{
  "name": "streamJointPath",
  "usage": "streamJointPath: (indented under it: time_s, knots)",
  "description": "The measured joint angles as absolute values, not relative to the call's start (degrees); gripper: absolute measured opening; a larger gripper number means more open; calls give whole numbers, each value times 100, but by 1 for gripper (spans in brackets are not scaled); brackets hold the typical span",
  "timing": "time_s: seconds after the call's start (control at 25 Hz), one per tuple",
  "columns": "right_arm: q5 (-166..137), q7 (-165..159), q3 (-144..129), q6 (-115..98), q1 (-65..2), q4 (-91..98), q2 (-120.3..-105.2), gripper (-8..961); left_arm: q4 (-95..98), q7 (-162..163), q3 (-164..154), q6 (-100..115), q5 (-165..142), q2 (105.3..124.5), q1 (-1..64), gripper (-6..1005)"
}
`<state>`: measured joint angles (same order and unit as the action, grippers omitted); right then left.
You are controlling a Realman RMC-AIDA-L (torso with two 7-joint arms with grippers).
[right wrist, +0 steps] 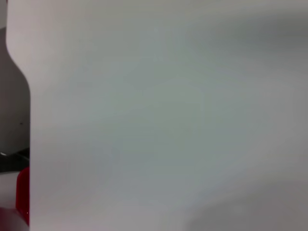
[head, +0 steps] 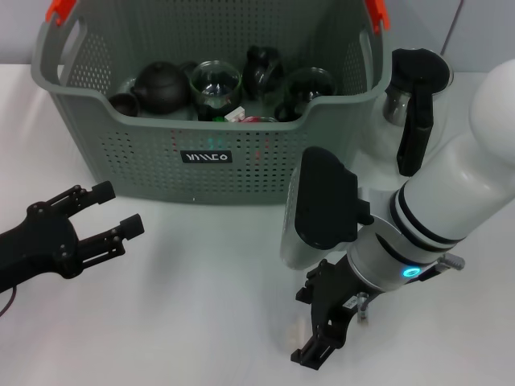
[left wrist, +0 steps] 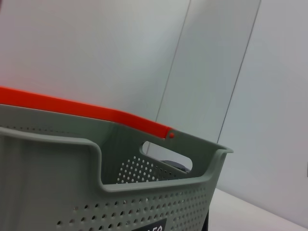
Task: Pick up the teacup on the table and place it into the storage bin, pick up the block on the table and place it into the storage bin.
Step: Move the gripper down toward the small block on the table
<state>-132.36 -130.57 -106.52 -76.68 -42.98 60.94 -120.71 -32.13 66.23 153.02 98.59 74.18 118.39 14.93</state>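
Two hands low over the tabletop (head: pixel 201 322), storage bin (head: pixel 145 161) at upper centre of the frame.
The left hand (head: pixel 113 211) hovered at the left edge, fingers apart and empty, just in front of the bin. The right hand (head: pixel 322 342) pointed down at lower right, its fingers apart. Dark teapots and glass cups lay inside the bin; a glass jug (head: pixel 410 88) stood to its right.

Glass jug (head: pixel 412 88) on white table (head: pixel 201 305)
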Motion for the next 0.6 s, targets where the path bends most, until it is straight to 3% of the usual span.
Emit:
streamJointPath:
  time_s: [0.6]
  knots:
    - [-13162,-13065,-10868,-7627,-4298,6072,-12096,861,-3208,6609,15292,9852,7418,11839,1494,824]
